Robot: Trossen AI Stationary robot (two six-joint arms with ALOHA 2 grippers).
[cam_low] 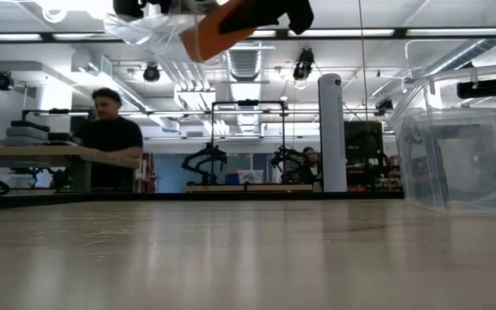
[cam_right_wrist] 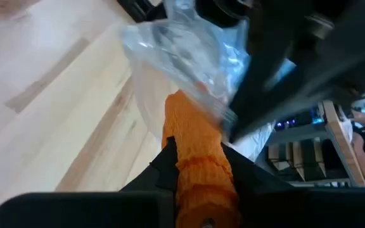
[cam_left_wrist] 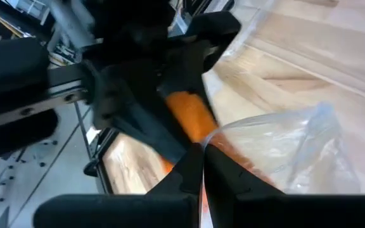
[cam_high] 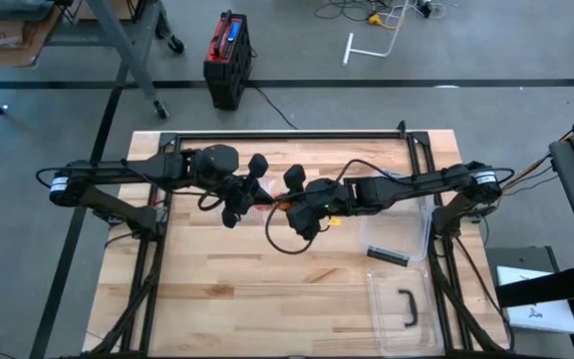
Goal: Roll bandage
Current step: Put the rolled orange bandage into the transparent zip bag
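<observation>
Meeting above the middle of the wooden surface [cam_high: 267, 289], the two arms hold an orange bandage roll [cam_right_wrist: 198, 171] and a clear plastic bag [cam_right_wrist: 182, 50] up in the air between them. In the right wrist view the right gripper [cam_right_wrist: 198, 183] has its jaws pinching the ribbed orange roll, whose far end runs into the crumpled mouth of the bag. In the left wrist view the left gripper [cam_left_wrist: 201, 168] has its jaws pressed together, the tips touching on the edge of the bag's film, with the orange roll just beyond them and the other arm's dark fingers around it. From overhead the left gripper [cam_high: 247, 194] reaches in from 9 o'clock and the right gripper [cam_high: 302, 207] from 3 o'clock, nearly touching, a sliver of orange showing between them. The level view catches the bag and the orange roll [cam_low: 218, 34] hanging at 12 o'clock, well clear of the surface. A clear plastic lid [cam_high: 407, 309] with a dark handle on it sits at 4 o'clock, and a small black bar [cam_high: 387, 255] lies at 3 o'clock beside the right arm. Beyond the surface, a person in a dark shirt [cam_low: 110, 129] stands at a workbench in the room.
</observation>
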